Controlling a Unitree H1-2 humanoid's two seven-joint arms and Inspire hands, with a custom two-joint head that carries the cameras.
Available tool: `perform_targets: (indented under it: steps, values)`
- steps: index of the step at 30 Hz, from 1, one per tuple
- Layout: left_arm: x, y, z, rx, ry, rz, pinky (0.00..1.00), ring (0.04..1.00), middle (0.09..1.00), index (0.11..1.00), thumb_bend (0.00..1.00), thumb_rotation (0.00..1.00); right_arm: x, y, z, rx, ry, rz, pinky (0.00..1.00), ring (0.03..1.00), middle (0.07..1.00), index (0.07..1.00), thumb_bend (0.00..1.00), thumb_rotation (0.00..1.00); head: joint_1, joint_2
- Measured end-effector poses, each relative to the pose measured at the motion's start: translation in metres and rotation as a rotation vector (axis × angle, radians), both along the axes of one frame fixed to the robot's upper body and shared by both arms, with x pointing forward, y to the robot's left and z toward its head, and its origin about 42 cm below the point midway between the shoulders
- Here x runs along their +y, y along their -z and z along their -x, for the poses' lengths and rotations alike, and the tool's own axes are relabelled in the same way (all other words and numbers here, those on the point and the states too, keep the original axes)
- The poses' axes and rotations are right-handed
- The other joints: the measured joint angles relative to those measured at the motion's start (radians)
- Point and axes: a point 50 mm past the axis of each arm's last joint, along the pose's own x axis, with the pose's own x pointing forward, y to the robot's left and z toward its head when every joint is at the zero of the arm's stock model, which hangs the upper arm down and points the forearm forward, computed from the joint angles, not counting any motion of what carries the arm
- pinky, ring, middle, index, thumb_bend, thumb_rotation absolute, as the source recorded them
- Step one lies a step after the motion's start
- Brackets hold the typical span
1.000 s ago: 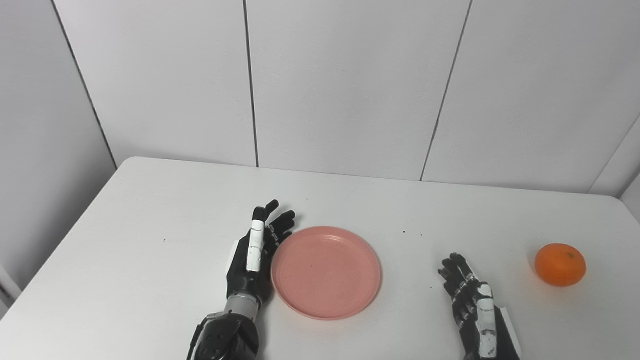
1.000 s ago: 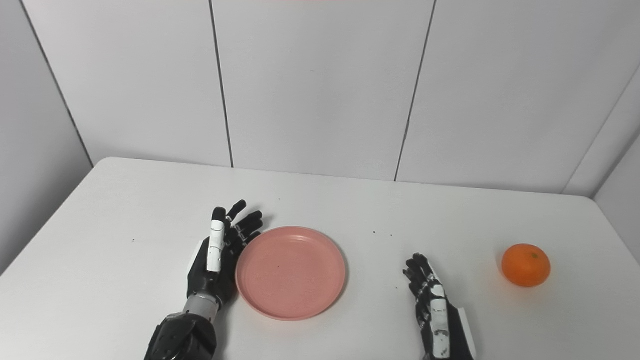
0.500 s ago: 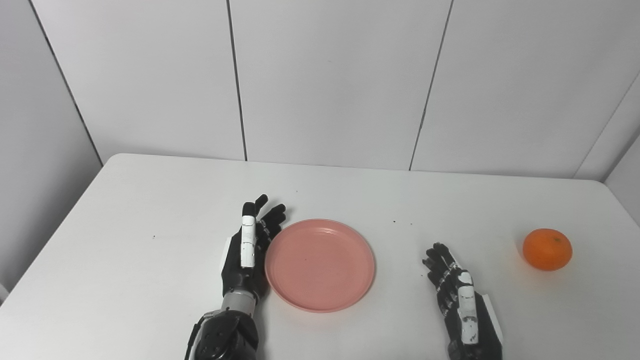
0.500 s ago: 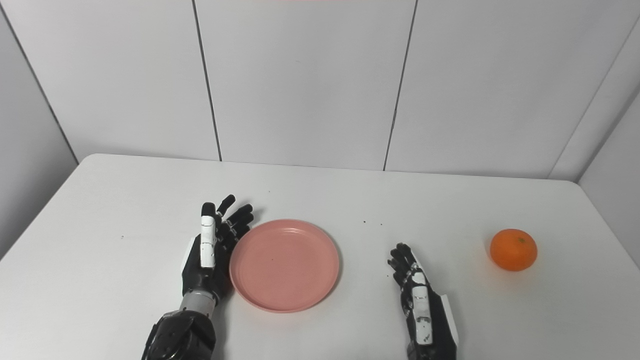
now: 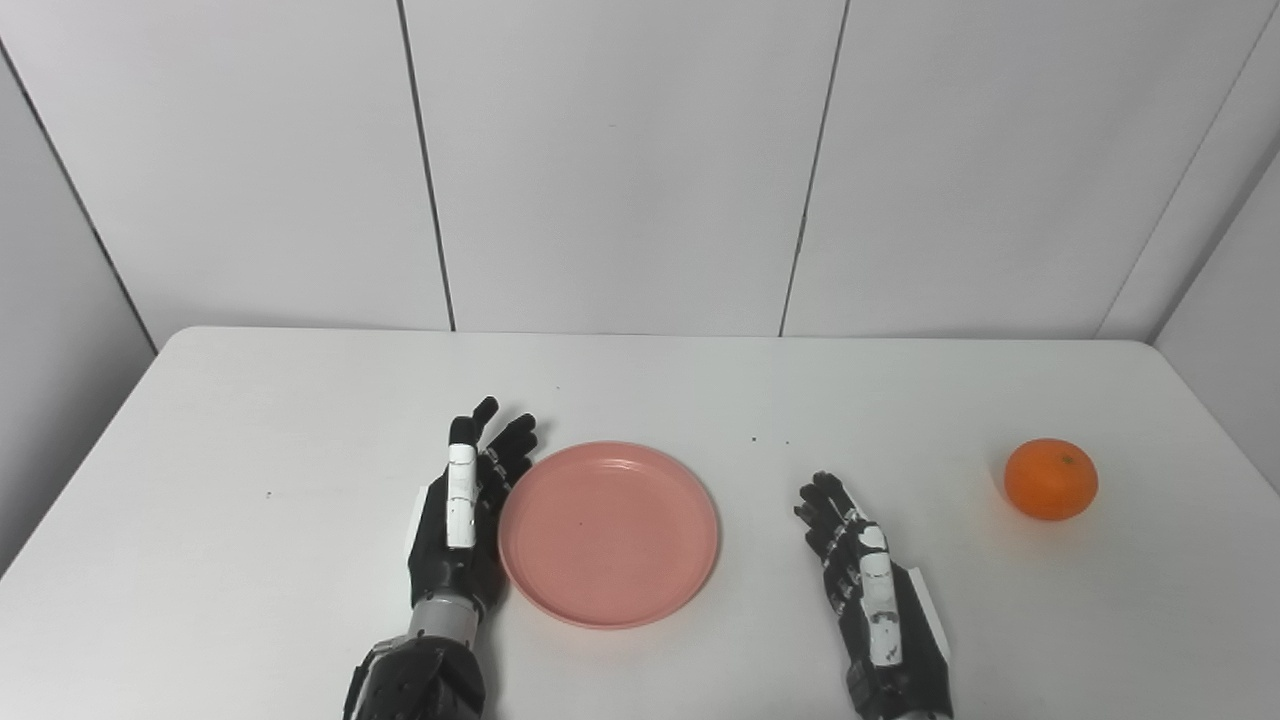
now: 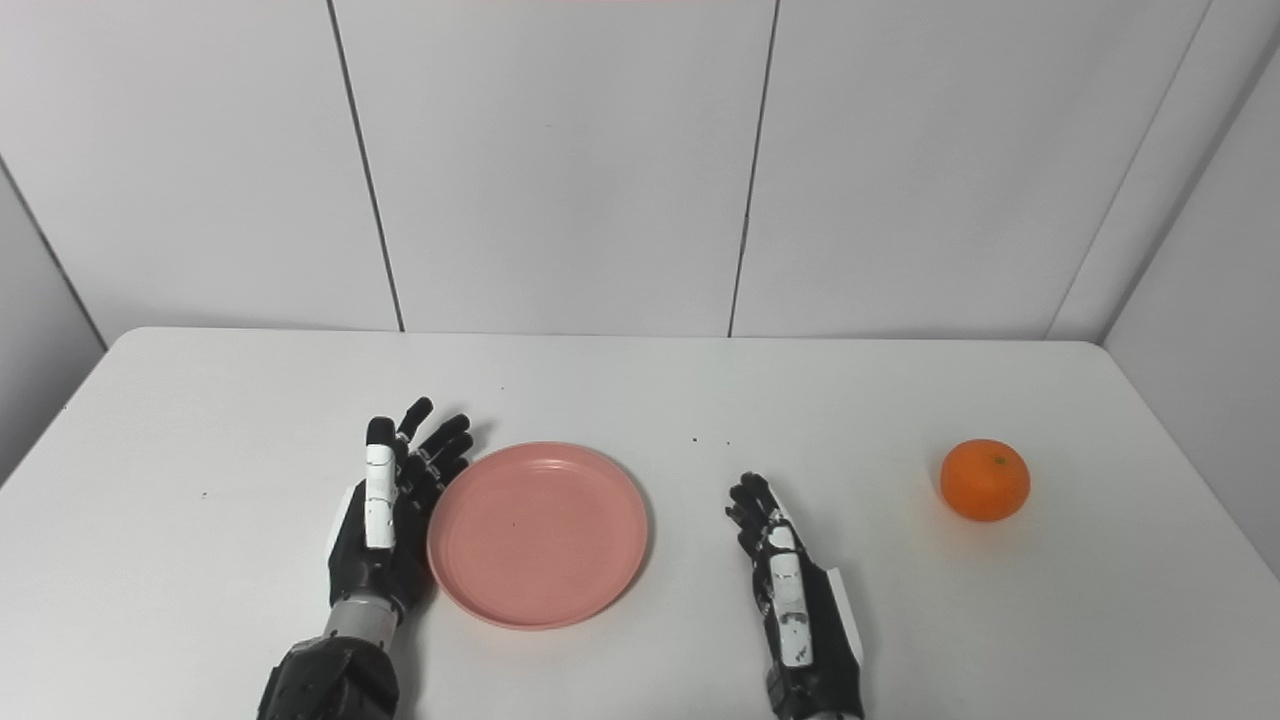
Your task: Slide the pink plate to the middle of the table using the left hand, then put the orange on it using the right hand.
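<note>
Two hands flank the pink plate [image 5: 608, 533] in the left eye view: left hand [image 5: 462, 518] against its left rim, fingers spread, empty. Right eye view: right hand [image 6: 793, 600] right of the plate, fingers apart, empty; orange [image 6: 984, 480] farther right.

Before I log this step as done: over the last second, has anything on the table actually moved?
Mostly the camera swung. The left robot hand remains open against the round pink plate's left rim, near mid-table. The right robot hand stays open, empty; the orange fruit is untouched at the right. No grasp or release.
</note>
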Motion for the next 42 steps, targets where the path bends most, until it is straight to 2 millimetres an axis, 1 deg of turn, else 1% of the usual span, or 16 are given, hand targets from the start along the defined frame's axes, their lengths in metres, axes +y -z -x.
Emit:
perform_targets:
  steps: [8,11,14,19,21,24,25,26,28,31,32,35,38,42]
  values:
    - [0.0,0.002,-0.001,0.0,0.0,-0.001,0.91,0.857,0.816,0.906,0.91,0.88,-0.002,0.001,0.0,0.002,0.011,-0.002,0.98,0.928,0.91,0.901,0.89,0.98,-0.011,-0.012]
    - [-0.001,0.003,-0.002,-0.005,-0.002,0.0,0.91,0.856,0.816,0.906,0.91,0.88,-0.004,0.001,0.0,0.007,0.044,0.005,0.96,0.911,0.905,0.895,0.9,0.96,-0.014,-0.014]
    - [-0.001,0.005,-0.004,-0.009,-0.002,0.001,0.92,0.857,0.814,0.911,0.91,0.89,-0.005,0.001,0.0,0.0,0.076,0.005,0.95,0.906,0.908,0.893,0.91,0.96,-0.034,-0.017]
    - [-0.001,0.006,-0.007,-0.015,0.001,0.002,0.93,0.861,0.816,0.916,0.91,0.89,-0.008,0.0,0.0,-0.01,0.13,0.013,0.85,0.82,0.823,0.833,0.89,0.94,-0.049,-0.025]
    - [-0.002,0.006,-0.008,-0.018,0.008,0.004,0.93,0.862,0.818,0.918,0.91,0.88,-0.009,-0.002,0.0,-0.016,0.145,0.029,0.84,0.806,0.809,0.826,0.91,0.94,-0.058,-0.029]
    - [-0.002,0.005,-0.009,-0.02,0.017,0.02,0.95,0.869,0.829,0.924,0.91,0.89,-0.011,-0.005,0.001,-0.03,0.16,0.086,0.81,0.8,0.808,0.836,0.9,0.96,-0.06,-0.029]
    - [-0.002,0.005,-0.009,-0.022,0.018,0.021,0.96,0.871,0.829,0.924,0.91,0.89,-0.013,-0.006,0.002,-0.034,0.161,0.118,0.78,0.792,0.808,0.842,0.87,0.97,-0.058,-0.028]
    - [-0.002,0.005,-0.009,-0.022,0.018,0.021,0.96,0.872,0.829,0.924,0.91,0.89,-0.016,-0.007,0.003,-0.039,0.162,0.154,0.78,0.791,0.809,0.843,0.87,0.97,-0.058,-0.028]
    - [-0.002,0.005,-0.009,-0.022,0.018,0.021,0.96,0.872,0.828,0.92,0.91,0.89,-0.023,-0.008,0.004,-0.052,0.168,0.241,0.75,0.784,0.812,0.847,0.83,0.97,-0.052,-0.029]
    - [-0.001,0.005,-0.009,-0.022,0.017,0.021,0.96,0.868,0.823,0.919,0.91,0.89,-0.038,-0.012,0.004,-0.094,0.189,0.383,0.71,0.771,0.813,0.844,0.8,0.98,-0.055,-0.031]
    - [-0.001,0.006,-0.009,-0.022,0.015,0.022,0.96,0.871,0.823,0.921,0.91,0.88,-0.044,-0.015,0.004,-0.111,0.202,0.435,0.69,0.771,0.817,0.844,0.84,0.98,-0.058,-0.032]
    - [0.0,0.006,-0.01,-0.027,0.009,0.025,0.97,0.873,0.825,0.926,0.9,0.89,-0.057,-0.031,0.0,-0.175,0.223,0.557,0.67,0.772,0.817,0.84,0.88,1.0,-0.061,-0.034]
    - [0.0,0.006,-0.01,-0.027,0.01,0.025,0.96,0.869,0.822,0.922,0.91,0.89,-0.064,-0.054,-0.008,-0.265,0.249,0.641,0.67,0.781,0.818,0.841,0.87,0.98,-0.063,-0.035]
    - [-0.001,0.006,-0.011,-0.028,0.014,0.025,0.98,0.882,0.83,0.93,0.9,0.9,-0.068,-0.077,-0.013,-0.34,0.276,0.737,0.7,0.787,0.83,0.84,0.88,0.98,-0.064,-0.035]
